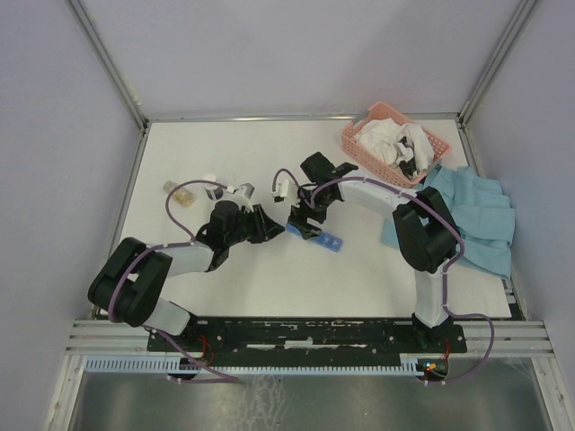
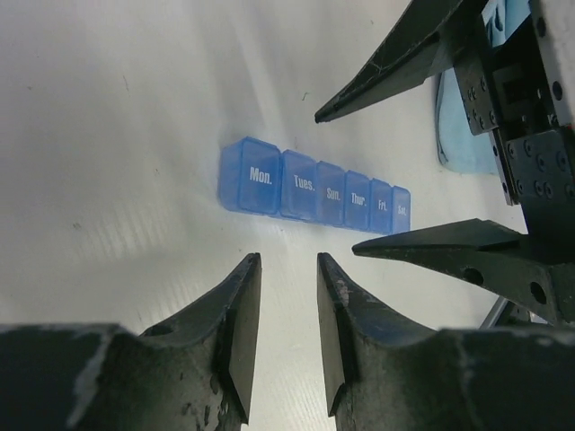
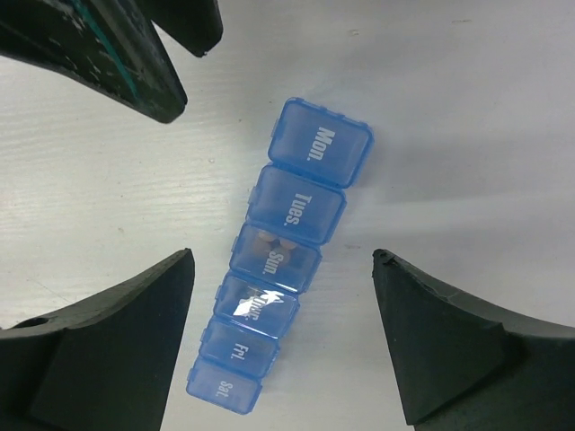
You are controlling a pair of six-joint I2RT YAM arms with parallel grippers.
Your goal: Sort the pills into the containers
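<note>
The blue pill-organiser strip [image 1: 321,237] lies flat on the white table between my two grippers, with all its lids shut. In the right wrist view the strip [image 3: 310,148] runs from Mon. to Sat. Yellowish-orange pills [image 3: 272,242] show faintly through the Sun. lid. My right gripper [image 3: 283,258] is wide open above the strip, with one finger on each side, and holds nothing. My left gripper [image 2: 287,260] is open by a narrow gap and empty. It sits just short of the Mon. end of the strip [image 2: 310,190]. In the top view the left gripper [image 1: 272,228] and the right gripper [image 1: 305,223] nearly meet.
A small round bottle [image 1: 180,194] lies at the left. A pink slatted basket [image 1: 359,142] holding white cloth stands at the back right. A light blue cloth [image 1: 476,215] lies at the right edge. The right gripper's fingers [image 2: 431,244] reach into the left wrist view.
</note>
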